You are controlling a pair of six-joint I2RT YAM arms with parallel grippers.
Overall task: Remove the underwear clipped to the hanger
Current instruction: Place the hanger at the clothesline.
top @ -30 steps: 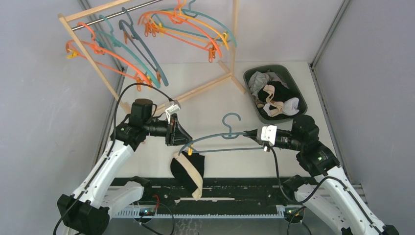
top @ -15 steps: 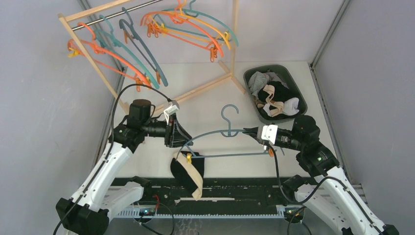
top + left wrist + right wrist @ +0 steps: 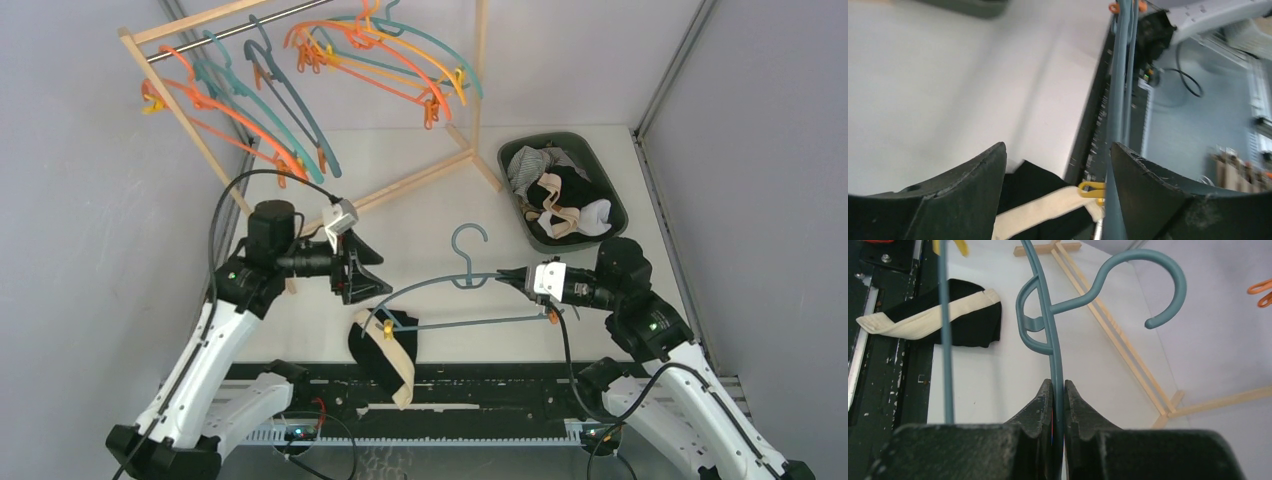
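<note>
Left pincer (image 3: 372,270): its two halves stand wide apart with nothing between them. It hovers just beside the left end of the hanger (image 3: 1143,254), and I see no contact with it.

Right pincer (image 3: 505,279): clamped on the hanger's upper wire close to the hook. My right wrist view shows both pads pressed flat against the blue-grey wire. The hanger is held roughly level above the surface (image 3: 420,170), with its hook pointing away from the arm bases.

Underwear (image 3: 375,350): one black piece with a cream waistband lies crumpled at the near edge of the surface, partly over the dark strip in front of the arm bases and directly under the hanger's left end. A yellow clip (image 3: 388,327) on the hanger's lower bar hangs well above the cloth. It is neither gripping the waistband nor touching it.

More garments are heaped in the dark green bin (image 3: 540,137) on the far right. The wooden rack (image 3: 192,130) on the far left carries orange and teal hangers.
</note>
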